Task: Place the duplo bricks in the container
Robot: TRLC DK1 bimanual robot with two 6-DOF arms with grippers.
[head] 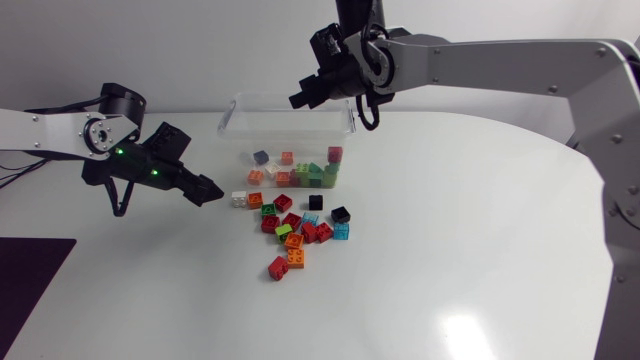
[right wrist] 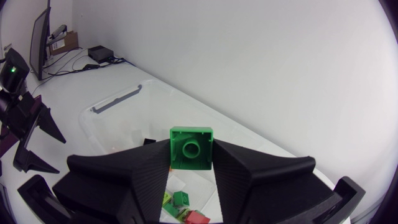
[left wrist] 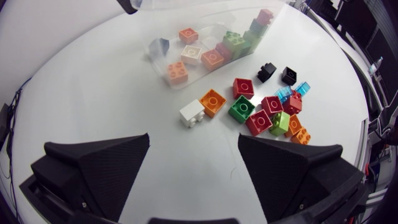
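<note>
Head view: loose bricks (head: 284,203) lie on the table (head: 480,250) beside the container (head: 240,115), right gripper (head: 300,98) above it. Left wrist view: left gripper (left wrist: 194,140) spread, white brick (left wrist: 193,114) ahead. Right wrist view: right gripper (right wrist: 191,152) pinches green brick (right wrist: 191,146) over container (right wrist: 118,102).

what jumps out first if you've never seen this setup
The right pincer, shut on a green brick, hangs above the clear container at the far side of the table. In front of the container lies a bright pile of loose bricks, with the left pincer open beside it and empty.
</note>
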